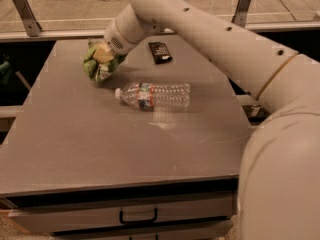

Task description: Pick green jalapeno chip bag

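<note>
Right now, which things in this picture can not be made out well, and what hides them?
All in the camera view:
- Gripper: at the green jalapeno chip bag, far left on the table; the arm's wrist covers most of it.
- Chip bag: crumpled, lettering hidden by its folds and the gripper.
- Black packet: print too small to read.
- Water bottle: label too small to read.
- Arm's base: cut off by the right and bottom edges.

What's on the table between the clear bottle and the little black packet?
Nothing; the camera view shows bare table between bottle and black packet. The claw is aside, at the green chip bag.
</note>
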Robot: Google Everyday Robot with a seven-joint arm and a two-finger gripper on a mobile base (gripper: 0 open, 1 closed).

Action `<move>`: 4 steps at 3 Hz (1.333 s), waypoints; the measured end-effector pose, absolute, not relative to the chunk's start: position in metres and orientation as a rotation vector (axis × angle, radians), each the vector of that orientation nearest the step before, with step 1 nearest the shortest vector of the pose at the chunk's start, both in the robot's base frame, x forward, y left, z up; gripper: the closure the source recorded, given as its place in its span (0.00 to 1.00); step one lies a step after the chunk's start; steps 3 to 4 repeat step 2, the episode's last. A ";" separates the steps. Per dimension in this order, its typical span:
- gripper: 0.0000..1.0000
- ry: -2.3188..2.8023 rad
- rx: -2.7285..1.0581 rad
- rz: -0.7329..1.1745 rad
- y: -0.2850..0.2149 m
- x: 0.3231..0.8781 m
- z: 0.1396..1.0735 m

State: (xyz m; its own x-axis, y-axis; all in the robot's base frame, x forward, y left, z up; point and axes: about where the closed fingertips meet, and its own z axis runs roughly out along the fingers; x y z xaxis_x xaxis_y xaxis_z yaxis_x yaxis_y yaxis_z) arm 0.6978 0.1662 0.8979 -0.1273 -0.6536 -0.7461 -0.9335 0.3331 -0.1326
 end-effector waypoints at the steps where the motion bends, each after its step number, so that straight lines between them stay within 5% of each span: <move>1: 1.00 1.557 -1.248 0.505 0.142 0.718 1.018; 4: 1.00 1.422 -1.235 0.461 0.133 0.719 1.069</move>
